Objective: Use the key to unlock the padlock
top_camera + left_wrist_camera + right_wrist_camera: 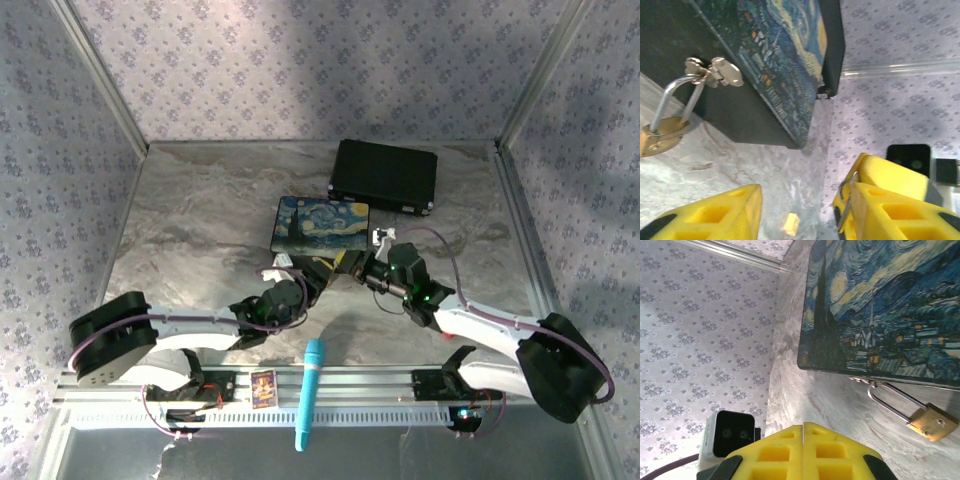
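The small brass padlock [660,137] lies on the marble table, its silver shackle hooked through the hasp [715,72] of the Starry Night box [785,55]. In the right wrist view the padlock [932,422] hangs off the box's [890,305] near edge. My left gripper [800,205] is open, a little in front of the box and to the right of the lock. My right gripper [803,432] is shut, tip to tip with the left one [318,280]. A thin metal ring [845,197] rests against the left gripper's right finger. The key itself is hidden.
A small tan block [791,223] lies on the table between the left gripper's fingers. A black case [385,177] sits behind the box at the back right. A blue tool [310,392] and a small card [264,387] lie on the front rail. Patterned walls enclose three sides.
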Robot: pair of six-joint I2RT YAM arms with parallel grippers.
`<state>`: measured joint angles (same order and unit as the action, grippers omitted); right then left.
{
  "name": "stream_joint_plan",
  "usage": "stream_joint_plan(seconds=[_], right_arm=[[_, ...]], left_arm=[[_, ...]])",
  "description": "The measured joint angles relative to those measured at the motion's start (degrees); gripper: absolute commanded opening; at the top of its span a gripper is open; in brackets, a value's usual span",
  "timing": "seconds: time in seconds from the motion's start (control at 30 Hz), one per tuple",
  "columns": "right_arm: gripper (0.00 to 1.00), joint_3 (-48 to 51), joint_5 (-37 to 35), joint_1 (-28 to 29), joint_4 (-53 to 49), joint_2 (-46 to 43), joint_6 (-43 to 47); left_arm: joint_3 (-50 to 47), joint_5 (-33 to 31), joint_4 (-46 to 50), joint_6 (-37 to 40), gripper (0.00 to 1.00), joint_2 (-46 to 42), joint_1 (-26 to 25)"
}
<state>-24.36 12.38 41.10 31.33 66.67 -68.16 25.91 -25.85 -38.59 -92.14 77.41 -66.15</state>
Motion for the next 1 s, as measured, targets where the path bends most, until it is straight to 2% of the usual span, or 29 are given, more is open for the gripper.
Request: stream_joint_plan(seconds=[0.07, 0.33, 0.77, 1.0], right_arm=[[0.0, 0.0, -0.4, 0.7, 0.7, 0.8, -0.7], [0.0, -0.3, -1.4, 2.4, 2.1, 2.1, -1.7], [0.0, -0.3, -3.1, 3.2, 3.7, 2.8, -2.2], [0.0, -0.7, -3.5, 3.6, 4.5, 3.3, -2.7]], left_arm=[[-0.4, -0.6, -1.3, 0.2, 0.44, -0.2, 0.0], [-1.2, -0.8, -2.4, 0.2, 0.22, -1.8, 0.0], [-2.2, -1.0, -2.4, -1.2, 0.27, -3.1, 0.0], [-2.7, -1.0, -3.6, -1.6, 0.21, -3.1, 0.0]])
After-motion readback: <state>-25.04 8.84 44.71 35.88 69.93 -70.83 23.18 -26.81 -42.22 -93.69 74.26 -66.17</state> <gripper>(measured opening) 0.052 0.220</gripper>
